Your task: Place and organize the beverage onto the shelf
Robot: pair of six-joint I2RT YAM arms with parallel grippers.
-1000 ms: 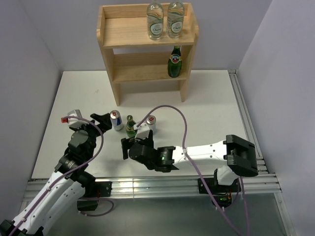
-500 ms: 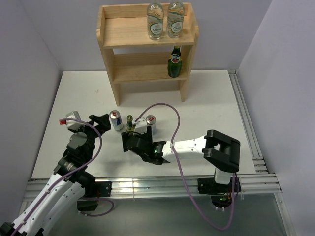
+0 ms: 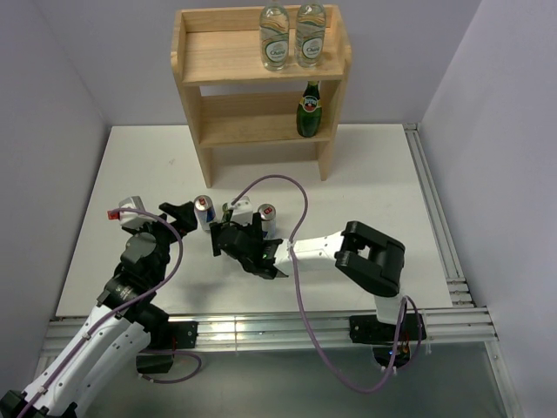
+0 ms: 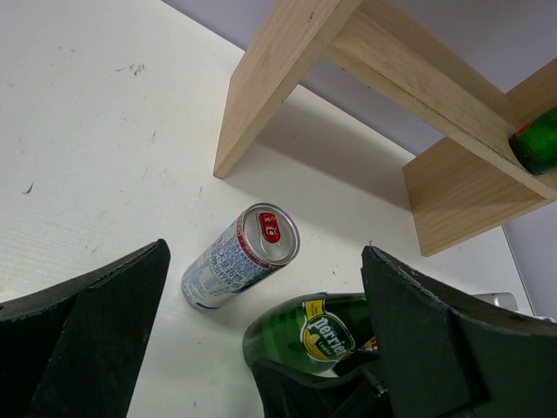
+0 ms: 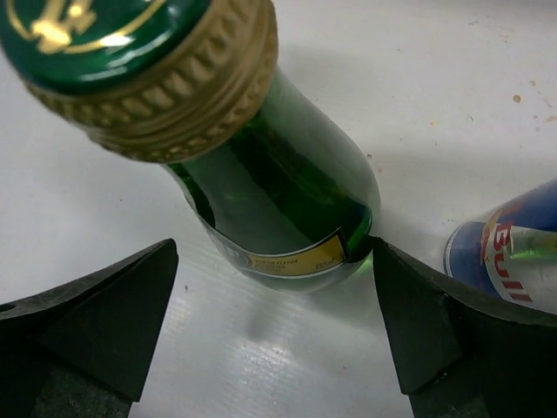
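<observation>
Shelf (image 3: pixel 261 65): at the upper centre of the top view, on the far side of the table (image 3: pixel 365 174). Its top board holds two water bottles (image 3: pixel 273 39) side by side at its right end.
Middle tier: one shelved green bottle (image 3: pixel 308 111) at the right end, with bare board to its left.
Right gripper (image 5: pixel 271 261): released, jaws spread either side of the standing green bottle (image 5: pixel 270 192). The finger at the right of the wrist view touches the glass; the other stands apart.
Left gripper (image 4: pixel 265 261): released, grasping nothing, just left of the drinks in the top view.
Bottle axis: upright, cap towards the right wrist camera, so the right arm is the nearer one. The shelf lies up-frame from it.
Cans (image 3: pixel 205 212): two, upright on the table, flanking that bottle. The second (image 3: pixel 266 217) is on its right.
</observation>
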